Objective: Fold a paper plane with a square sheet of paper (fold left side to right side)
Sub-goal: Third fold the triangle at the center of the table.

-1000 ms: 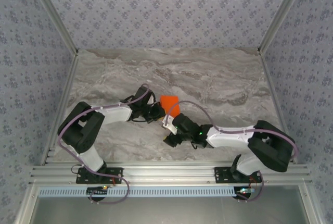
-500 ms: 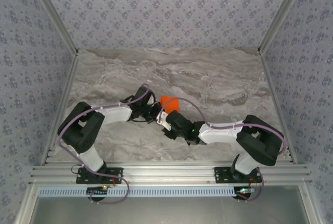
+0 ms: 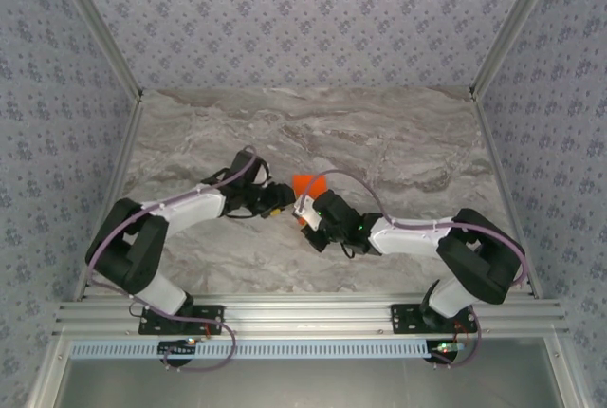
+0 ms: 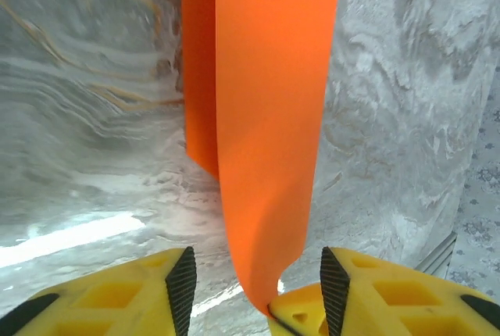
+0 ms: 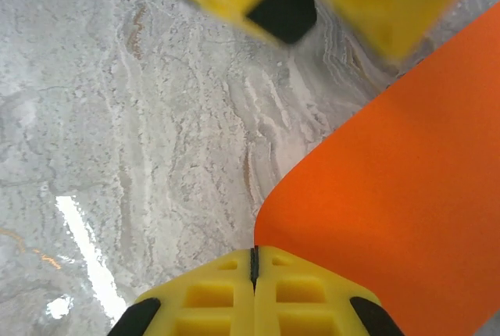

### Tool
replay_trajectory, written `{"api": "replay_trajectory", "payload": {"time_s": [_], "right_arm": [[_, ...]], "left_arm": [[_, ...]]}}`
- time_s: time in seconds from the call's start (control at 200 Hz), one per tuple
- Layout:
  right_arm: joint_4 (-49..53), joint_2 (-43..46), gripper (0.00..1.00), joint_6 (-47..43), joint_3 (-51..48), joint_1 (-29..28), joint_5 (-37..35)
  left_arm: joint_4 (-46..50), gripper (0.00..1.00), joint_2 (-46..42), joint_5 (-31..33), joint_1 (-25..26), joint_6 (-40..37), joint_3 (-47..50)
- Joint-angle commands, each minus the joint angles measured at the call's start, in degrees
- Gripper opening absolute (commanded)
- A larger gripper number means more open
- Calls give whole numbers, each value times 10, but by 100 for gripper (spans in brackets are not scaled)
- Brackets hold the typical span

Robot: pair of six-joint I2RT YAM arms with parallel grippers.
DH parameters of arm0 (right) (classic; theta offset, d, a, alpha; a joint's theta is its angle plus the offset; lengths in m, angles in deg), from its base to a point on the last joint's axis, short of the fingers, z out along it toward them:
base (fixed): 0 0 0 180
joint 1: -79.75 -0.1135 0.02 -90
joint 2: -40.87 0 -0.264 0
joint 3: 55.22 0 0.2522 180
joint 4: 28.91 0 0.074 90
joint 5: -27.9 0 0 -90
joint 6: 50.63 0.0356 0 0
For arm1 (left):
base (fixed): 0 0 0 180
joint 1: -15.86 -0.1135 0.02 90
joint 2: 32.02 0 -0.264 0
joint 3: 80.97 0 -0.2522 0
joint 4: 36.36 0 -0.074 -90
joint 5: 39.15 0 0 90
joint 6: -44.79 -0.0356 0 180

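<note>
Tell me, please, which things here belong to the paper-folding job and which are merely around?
Job: square sheet of paper, partly lifted; left hand, open beside it; right hand, shut on its edge.
Just there: marble table; patterned walls; aluminium rail.

Open table (image 3: 408, 133) beyond; left gripper (image 3: 282, 201), right gripper (image 3: 305, 209) and raised paper (image 3: 309, 183) crowd centre.

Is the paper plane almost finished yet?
Not nearly. Done: the orange sheet is lifted and curled over itself. In hand: the right fingers seem to pinch its edge; the left fingers stand open clear of the bend. Left: flattening this crease, then every other fold.
</note>
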State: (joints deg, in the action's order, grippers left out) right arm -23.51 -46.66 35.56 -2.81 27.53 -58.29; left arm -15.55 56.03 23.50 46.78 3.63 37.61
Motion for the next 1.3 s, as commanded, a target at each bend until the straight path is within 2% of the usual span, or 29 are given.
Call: {"api": "replay_trajectory", "payload": {"time_s": [0.0,0.205,0.385,0.605,1.064,1.294], "right_arm": [[15,9,0,32,4,16,66],[21,-3,0,61,18,49,124],[25,-22,0,70,30,58,148],[26,-41,0,88,42,68,166],[41,-59,0,147,55,134,243],[73,-94,0,161,79,161,239]], "left_arm": [[49,46,-16,-2,-12,-55,-38],[58,29,87,-62,-12,-100,-142],[56,25,182,-90,-2,-109,-230],[108,22,284,-93,15,-133,-325],[132,18,358,-76,18,-141,-337],[135,17,361,-68,20,-145,-331]]}}
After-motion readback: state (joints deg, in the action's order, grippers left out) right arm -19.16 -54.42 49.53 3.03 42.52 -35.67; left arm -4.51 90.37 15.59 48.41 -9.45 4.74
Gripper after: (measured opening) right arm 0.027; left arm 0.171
